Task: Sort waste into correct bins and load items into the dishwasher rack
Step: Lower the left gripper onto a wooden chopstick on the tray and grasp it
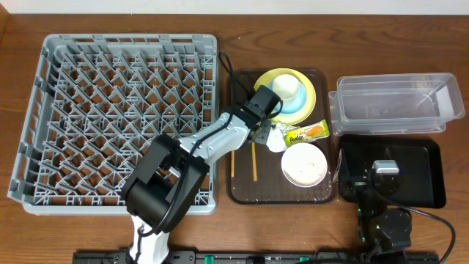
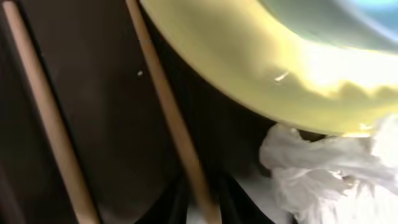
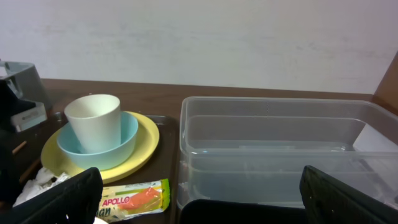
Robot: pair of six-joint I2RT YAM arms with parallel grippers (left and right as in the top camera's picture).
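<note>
So far: nothing is sorted or loaded; the dishwasher rack at the left of the table holds no dishes, and no waste shows in the clear tub or the black tray
Left to do: everything, it seems; the brown serving tray carries the yellow plate with the light blue bowl and white cup stacked on it, the white bowl, two chopsticks, the crumpled tissue and the snack wrapper
Left gripper: low over a chopstick, beside the plate's rim; jaws mostly closed, pinching nothing
Right gripper: over the black tray; jaws spread wide, empty
Overhead alone shows: the whole rack and both arms
Left wrist alone shows: a chopstick running between the jaw tips
Right wrist also shows: the cup upright inside the bowl
Crumbs: in the white bowl, seen from overhead
</note>
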